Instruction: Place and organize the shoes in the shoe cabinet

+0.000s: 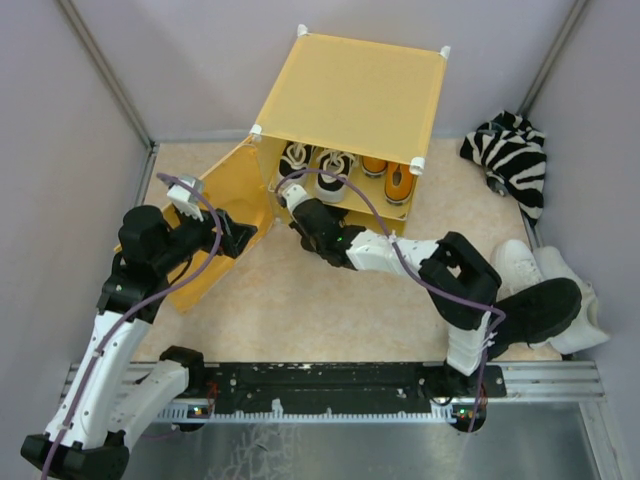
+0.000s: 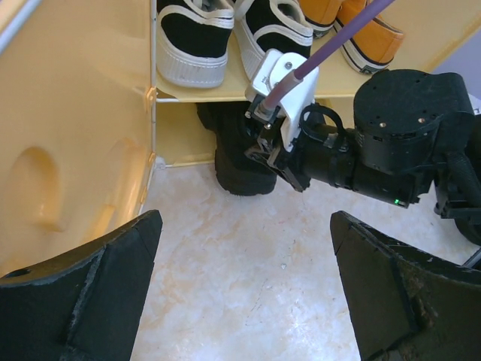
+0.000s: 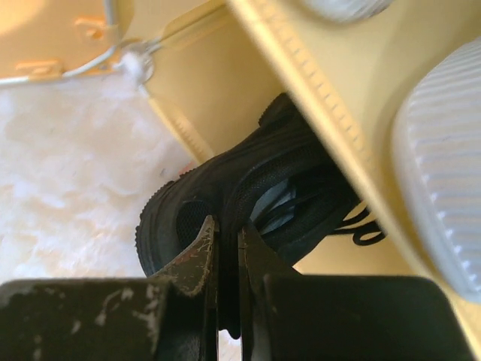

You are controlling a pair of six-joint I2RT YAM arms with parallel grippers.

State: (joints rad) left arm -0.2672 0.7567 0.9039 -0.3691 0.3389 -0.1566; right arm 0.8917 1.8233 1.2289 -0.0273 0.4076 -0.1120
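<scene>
The yellow-orange shoe cabinet (image 1: 350,95) stands at the back with its door (image 1: 225,195) swung open to the left. On its inner shelf sit the black-and-white pair (image 1: 315,165) and the orange pair (image 1: 388,175), also in the left wrist view (image 2: 195,37) (image 2: 361,30). My right gripper (image 3: 228,241) is shut on the heel collar of an all-black mesh sneaker (image 3: 218,203), which lies half inside the lower compartment (image 2: 240,162). My left gripper (image 2: 244,293) is open and empty over the floor, beside the door's inner face (image 2: 68,150).
A zebra-striped cloth (image 1: 515,155) lies at the back right. A second black sneaker (image 1: 540,310) and a white pair (image 1: 525,265) lie at the right by the right arm's base. Grey walls close in both sides.
</scene>
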